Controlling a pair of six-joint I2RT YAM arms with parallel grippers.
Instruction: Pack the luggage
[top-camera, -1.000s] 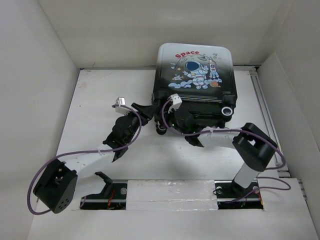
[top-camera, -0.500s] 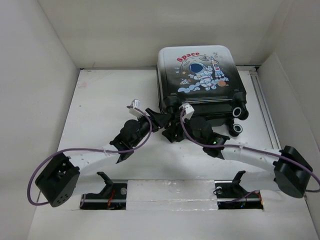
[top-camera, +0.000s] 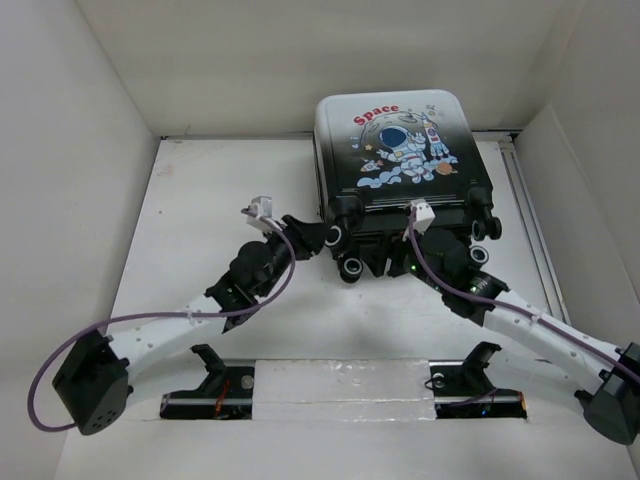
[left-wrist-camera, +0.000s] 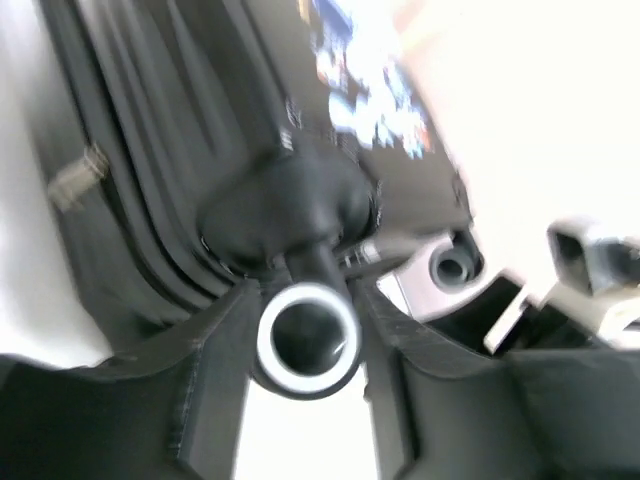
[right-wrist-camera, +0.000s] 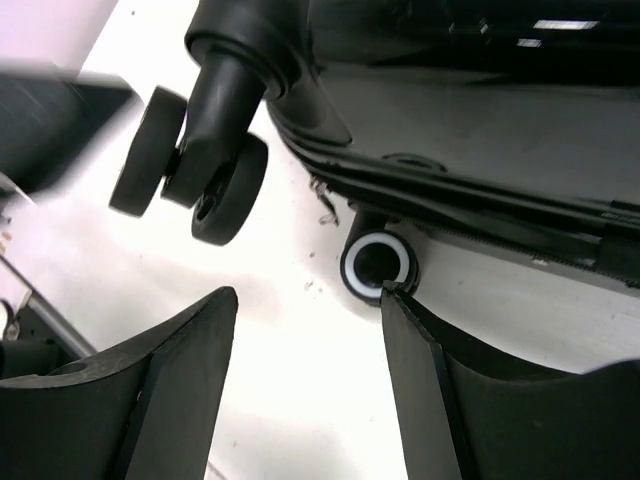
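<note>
1. Luggage (top-camera: 395, 150): closed, printed shell up (astronaut pic, red "Space"). Lies at far centre-right of table (top-camera: 220, 200), top end at back wall (top-camera: 300, 60), wheel end towards the arm bases.
2. Near edge of luggage, top cam: black wheels stick out at both near corners, with both arms' wrists crowded against that edge.
3. Left gripper (top-camera: 318, 238): reaches in from lower left to luggage's near-left corner. In left wrist cam, fingers (left-wrist-camera: 215, 400) sit either side of ringed wheel (left-wrist-camera: 307, 338) and are still part open, so not clamped on it yet. Pic blurred. Dark ribbed shell and zip line just behind wheel stem.
4. Right gripper (top-camera: 378, 262): comes in from lower right, low by the near edge, just beside left gripper. In right wrist cam, fingers (right-wrist-camera: 170, 400) spread wide, holding nothing, bare white table between them.
5. Right wrist cam also: small ringed wheel (right-wrist-camera: 378, 265) right at inner tip of one finger, and twin caster (right-wrist-camera: 190, 175) hanging above the other finger, not touching it.
</note>
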